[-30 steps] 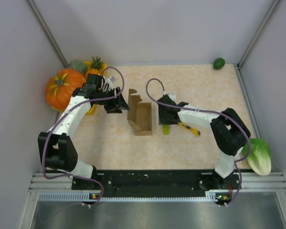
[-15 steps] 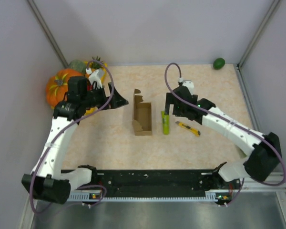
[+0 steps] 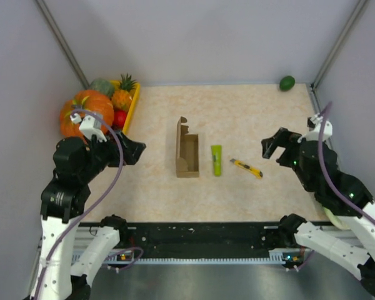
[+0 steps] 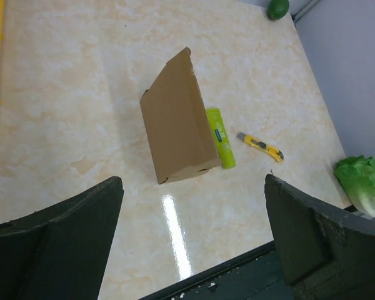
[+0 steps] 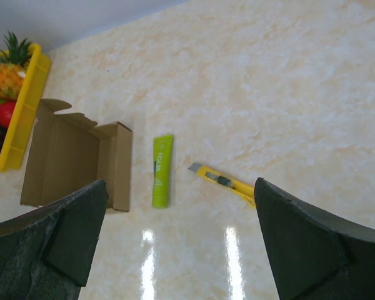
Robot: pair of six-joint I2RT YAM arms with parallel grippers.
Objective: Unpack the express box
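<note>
Express box open — green tube beside

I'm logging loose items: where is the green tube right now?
In the top view, the green tube lies flat on the table near its middle, just right of the open express box and left of the yellow utility knife.

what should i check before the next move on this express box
1. left claw open, holding nothing: ok
2. right claw open, holding nothing: ok
3. express box flaps open: ok
4. box inside bare: ok, nothing shows in the right wrist view
5. green tube out, lying beside the box: ok
6. utility knife blade retracted: cannot tell
</note>
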